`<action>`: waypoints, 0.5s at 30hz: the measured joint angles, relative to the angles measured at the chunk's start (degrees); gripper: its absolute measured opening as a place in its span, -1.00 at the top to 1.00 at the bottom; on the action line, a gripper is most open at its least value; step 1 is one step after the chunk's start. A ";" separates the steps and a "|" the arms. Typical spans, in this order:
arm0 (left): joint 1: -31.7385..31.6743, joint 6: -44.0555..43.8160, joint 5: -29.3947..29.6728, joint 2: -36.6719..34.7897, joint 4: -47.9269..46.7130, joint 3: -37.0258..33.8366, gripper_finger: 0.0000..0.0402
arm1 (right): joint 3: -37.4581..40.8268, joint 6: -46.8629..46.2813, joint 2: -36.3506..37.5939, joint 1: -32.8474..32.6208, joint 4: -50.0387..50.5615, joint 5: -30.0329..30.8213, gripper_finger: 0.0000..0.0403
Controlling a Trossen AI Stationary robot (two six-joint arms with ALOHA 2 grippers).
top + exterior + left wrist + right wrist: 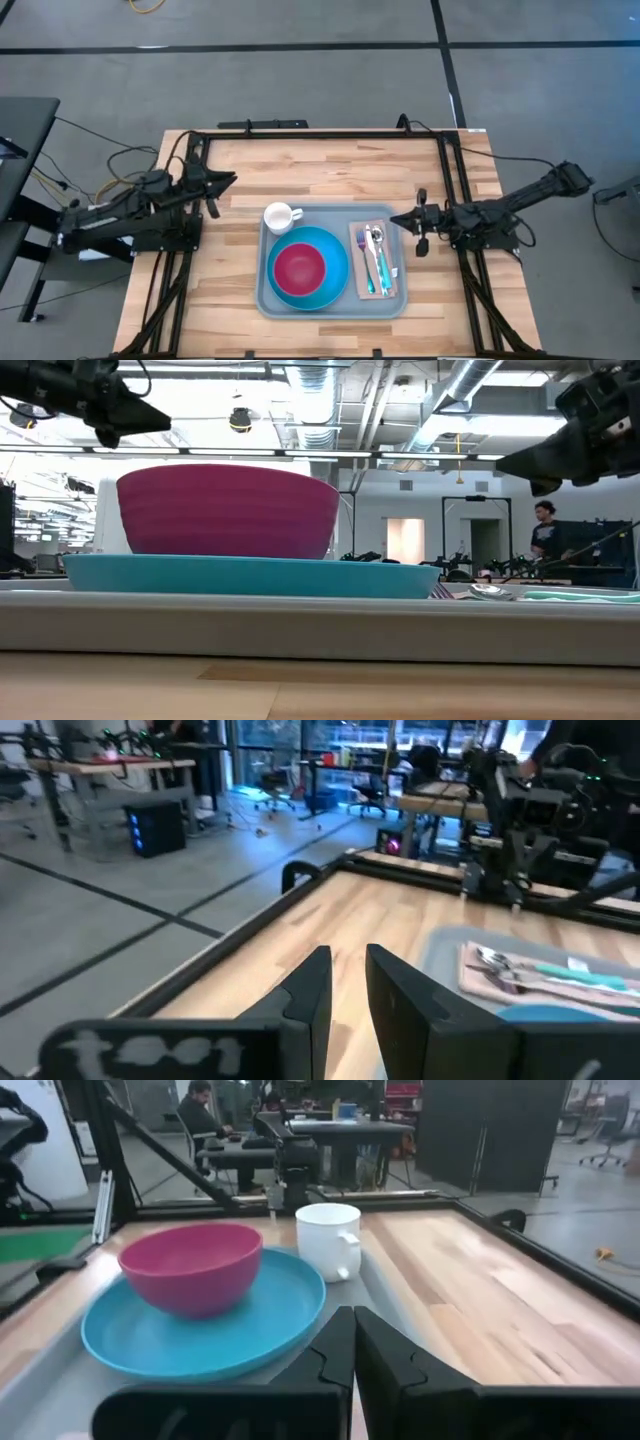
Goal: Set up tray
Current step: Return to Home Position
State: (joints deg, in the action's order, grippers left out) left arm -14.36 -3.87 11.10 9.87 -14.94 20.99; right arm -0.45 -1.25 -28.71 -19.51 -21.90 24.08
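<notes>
- Left of the tray (264, 303), over bare table (330, 170), the left gripper (228, 181) is held empty, fingers narrowly parted.
- At the tray's right rim, the right gripper (396, 219) is pressed closed, empty.

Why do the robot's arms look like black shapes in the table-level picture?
Low view: the bright ceiling behind them backlights the left arm's dark two-finger tool and the right tool; high view: even overhead light, only faint shadows on the pale wooden table.

Legible text, labels, brands, numbers, signs: none; one pale marking (160, 1048) on the dark body of the left gripper (347, 956), left wrist view, too blurred to read.
</notes>
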 joint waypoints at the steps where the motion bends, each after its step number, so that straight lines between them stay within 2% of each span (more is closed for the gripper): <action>1: -0.69 -0.11 -0.86 -0.96 -1.04 0.00 0.73 | 0.00 0.74 1.65 0.00 1.79 -0.01 1.00; 10: -3.55 -1.13 -3.32 -6.69 -2.97 -1.02 0.73 | 0.02 1.30 18.08 0.02 17.10 1.99 1.00; 12: -3.55 -2.06 -6.07 -7.33 0.23 -3.49 0.73 | 0.02 1.33 20.80 0.04 17.78 2.54 1.00; 15: -3.53 -4.03 -10.33 -7.70 10.22 -9.83 0.73 | 0.02 -0.06 23.18 0.04 17.76 3.01 1.00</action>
State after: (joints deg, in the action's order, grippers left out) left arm -17.89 -7.90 0.77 2.17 -4.72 11.16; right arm -0.43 -1.30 -5.53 -19.46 -4.14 27.09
